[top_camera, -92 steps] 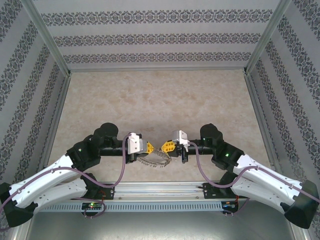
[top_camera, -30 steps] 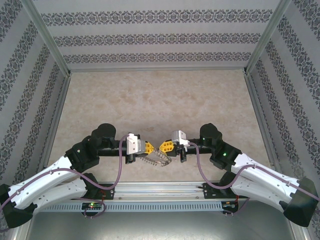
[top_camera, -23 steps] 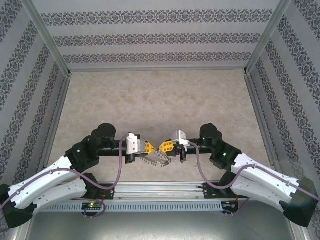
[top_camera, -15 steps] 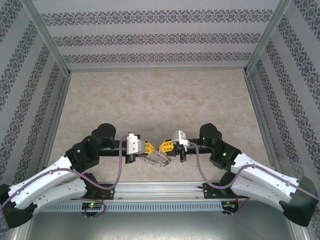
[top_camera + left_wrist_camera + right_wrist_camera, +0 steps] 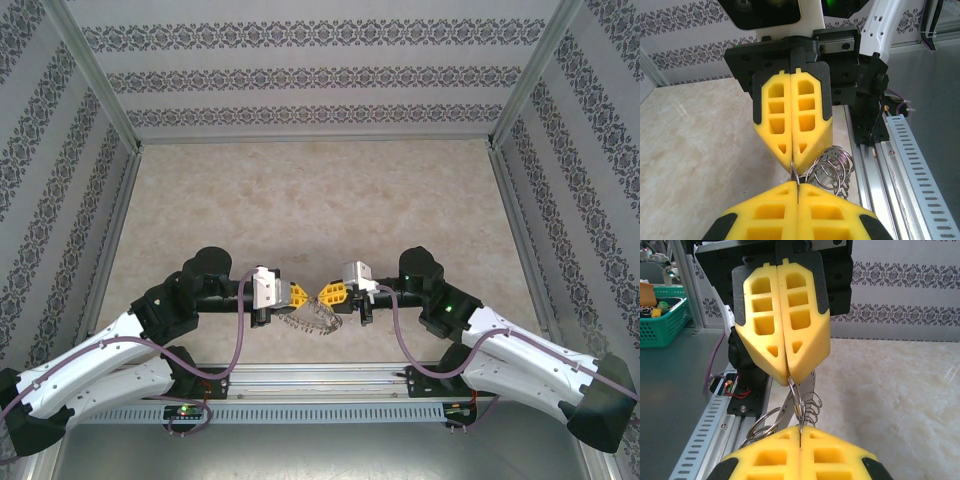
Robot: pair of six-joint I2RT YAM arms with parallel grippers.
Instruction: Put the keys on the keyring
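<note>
Tip to tip over the near edge of the pale marbled desk point(image 5: 320, 200), just ahead of the arm bases. Left tool point(image 5: 299, 295): yellow fingers point(image 5: 765, 215) pressed flat together, pinching the rim of the keyring point(image 5: 312, 320). Right tool point(image 5: 327, 293): likewise squeezed to a seam, gripping a thin metal loop point(image 5: 796, 392) that bridges the small gap between the two tips. Impossible to tell whether that loop belongs to the keys or to the ring's own wire fringe, or to pick out the keys among the wires. Held below and between the tools, tilted, apparently lifted off the desk, with wire loops fanning toward the aluminium rail point(image 5: 320, 378) at the front. Seen from the left wrist, bunched just right of the meeting tips; seen from the right wrist, dangling beneath them. Framed by patterned walls point(image 5: 320, 80) on three sides, with a green basket point(image 5: 660, 315) off to one side beyond the desk.
</note>
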